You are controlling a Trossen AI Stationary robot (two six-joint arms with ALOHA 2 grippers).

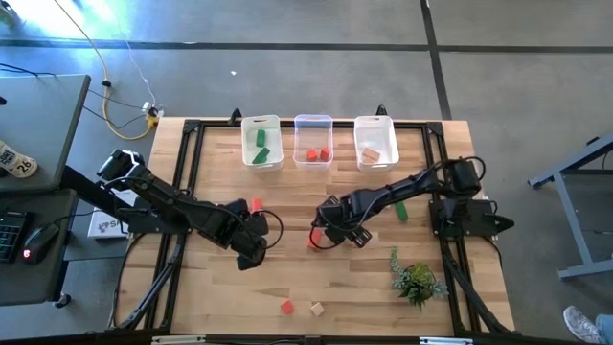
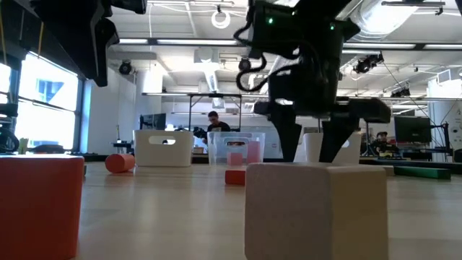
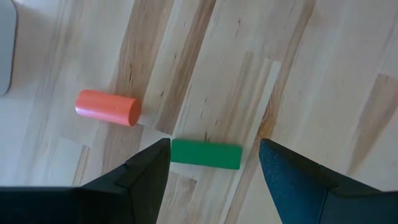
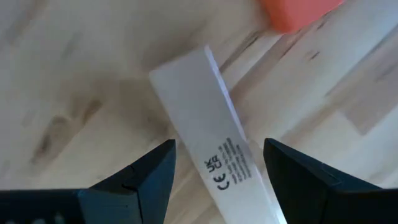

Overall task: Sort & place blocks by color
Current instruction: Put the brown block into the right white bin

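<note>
My left gripper (image 1: 251,247) (image 3: 214,146) is open and points down over a green bar (image 3: 206,154) lying flat on the table. Its fingers stand off the bar's two ends. A red cylinder (image 3: 107,107) (image 1: 257,203) lies just beyond. My right gripper (image 1: 330,233) (image 4: 219,146) is open near the table's middle, above a white printed strip (image 4: 214,124), with a red block (image 4: 298,12) (image 1: 312,240) beside it. Loose on the table are a green bar (image 1: 401,209), a red cube (image 1: 285,307) and a tan cube (image 1: 316,309).
Three bins stand along the far edge: one with green blocks (image 1: 261,144), a clear one with red blocks (image 1: 313,144) and one with a tan block (image 1: 375,144). A small leafy plant (image 1: 417,281) sits near the right front corner. A person shows in the room beyond the table (image 2: 214,121).
</note>
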